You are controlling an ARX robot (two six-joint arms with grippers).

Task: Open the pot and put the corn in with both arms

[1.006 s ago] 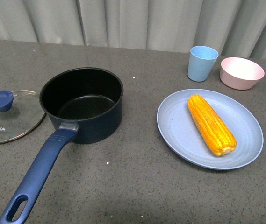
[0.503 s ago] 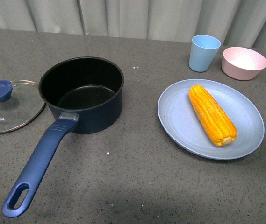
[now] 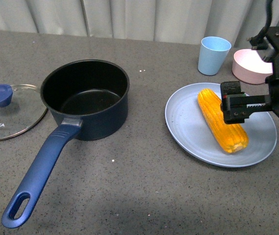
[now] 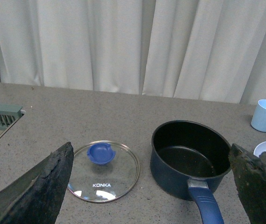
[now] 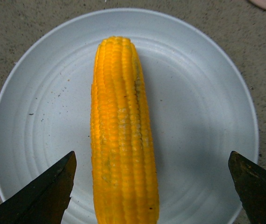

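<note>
Pot handle (image 3: 41, 171) points toward me, slightly left. Pot (image 3: 85, 98) is open, with the lid (image 3: 4, 122) flat just beside it on the left. Corn (image 3: 221, 125) lies on the blue plate (image 3: 188, 132) right of the pot, long axis near-right to far-left. My right gripper (image 3: 232, 104) hangs over the cob's middle, jaws spread wide either side, gripping nothing. My left gripper (image 4: 147, 191) is also spread wide and empty. Bare table lies between pot and plate; cup (image 3: 214, 55) and pink bowl (image 3: 251, 66) sit behind the plate.

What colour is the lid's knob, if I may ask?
The knob is blue, clearest in left wrist view.
</note>
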